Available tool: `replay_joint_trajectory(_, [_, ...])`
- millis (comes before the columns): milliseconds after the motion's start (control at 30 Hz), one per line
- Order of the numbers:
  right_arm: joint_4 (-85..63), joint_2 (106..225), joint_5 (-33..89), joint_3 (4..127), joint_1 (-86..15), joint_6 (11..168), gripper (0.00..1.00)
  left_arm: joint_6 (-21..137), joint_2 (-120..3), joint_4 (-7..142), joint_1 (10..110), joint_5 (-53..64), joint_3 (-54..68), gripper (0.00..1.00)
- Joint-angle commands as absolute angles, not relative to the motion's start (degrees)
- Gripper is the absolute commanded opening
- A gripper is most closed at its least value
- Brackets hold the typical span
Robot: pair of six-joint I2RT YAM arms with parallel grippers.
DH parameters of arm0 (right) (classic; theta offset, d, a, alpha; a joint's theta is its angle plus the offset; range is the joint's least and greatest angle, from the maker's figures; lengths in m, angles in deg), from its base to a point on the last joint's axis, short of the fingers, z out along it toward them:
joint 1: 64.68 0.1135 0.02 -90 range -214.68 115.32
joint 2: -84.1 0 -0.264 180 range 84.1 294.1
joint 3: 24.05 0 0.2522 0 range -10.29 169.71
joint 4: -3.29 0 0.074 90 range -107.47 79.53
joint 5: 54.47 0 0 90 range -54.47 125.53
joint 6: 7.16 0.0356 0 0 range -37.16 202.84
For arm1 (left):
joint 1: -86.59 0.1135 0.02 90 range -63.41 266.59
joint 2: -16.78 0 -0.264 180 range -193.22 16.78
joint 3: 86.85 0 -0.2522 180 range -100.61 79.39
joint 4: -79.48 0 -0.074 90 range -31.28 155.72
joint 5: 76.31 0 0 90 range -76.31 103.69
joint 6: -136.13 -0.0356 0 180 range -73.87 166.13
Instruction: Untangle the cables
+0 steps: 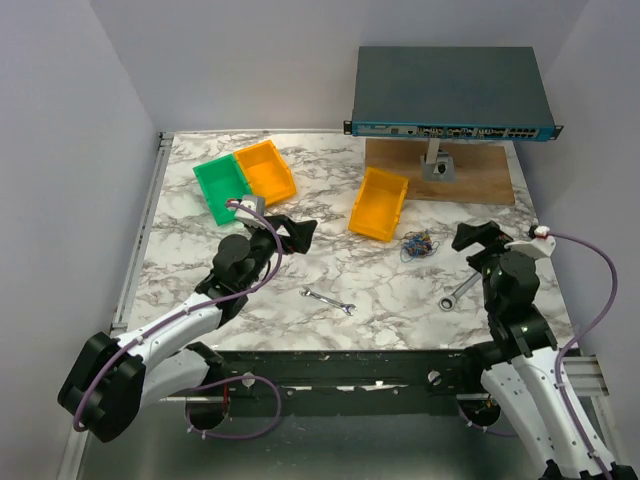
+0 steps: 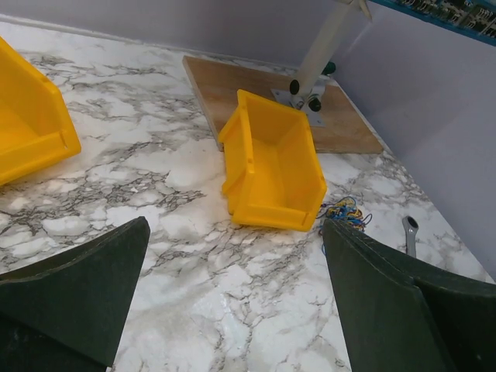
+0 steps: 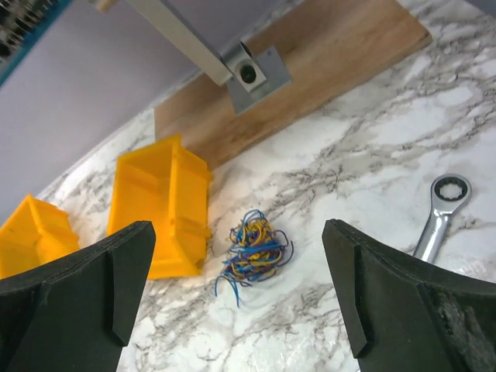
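Observation:
The cables (image 1: 417, 244) lie as one small tangle of thin blue, yellow and brown strands on the marble table, just right of a yellow bin (image 1: 379, 204). In the right wrist view the cables (image 3: 253, 249) sit ahead, between the two dark fingers. My right gripper (image 1: 478, 236) stands open to the right of the tangle, apart from it. My left gripper (image 1: 297, 234) is open too, well to the left, holding nothing. From the left wrist the cables (image 2: 346, 212) peek out beside the yellow bin (image 2: 273, 164).
A green bin (image 1: 220, 187) and another yellow bin (image 1: 265, 170) stand at the back left. One silver wrench (image 1: 330, 301) lies near the front middle, another wrench (image 1: 459, 290) by the right arm. A network switch (image 1: 450, 92) on a stand rises over a wooden board (image 1: 470, 172).

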State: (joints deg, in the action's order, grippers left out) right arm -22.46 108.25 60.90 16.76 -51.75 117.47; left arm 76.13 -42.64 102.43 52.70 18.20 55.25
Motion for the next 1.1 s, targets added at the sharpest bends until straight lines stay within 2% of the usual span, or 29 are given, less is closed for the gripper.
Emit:
replay_joint_trajectory(0, [-23.9, 111.8, 56.7, 17.6, -51.7, 117.5, 1.0, 76.0, -41.9, 103.6, 52.5, 18.5, 54.7, 0.99])
replay_joint_trajectory(233, [-26.6, 121.5, 60.4, 20.5, -51.7, 120.3, 1.0, 73.9, -42.7, 104.7, 52.5, 15.4, 54.9, 0.98])
replay_joint_trajectory(467, [-30.6, 134.3, 57.3, 24.6, -51.7, 122.6, 0.99, 71.8, -44.2, 107.3, 52.5, 9.7, 55.5, 0.99])
replay_joint_trajectory(567, [-29.4, 137.0, 53.6, 24.2, -51.7, 123.2, 0.96, 71.8, -44.9, 108.8, 52.5, 8.9, 55.8, 0.99])
replay_joint_trajectory(733, [-21.2, 142.4, 47.9, 21.7, -51.7, 121.9, 0.84, 70.9, -46.1, 109.4, 52.5, 3.6, 54.9, 0.96])
replay_joint_trajectory(1067, [-13.4, 158.1, 43.4, 22.3, -51.7, 123.3, 0.81, 70.0, -48.6, 108.8, 52.5, -1.2, 52.7, 0.93])
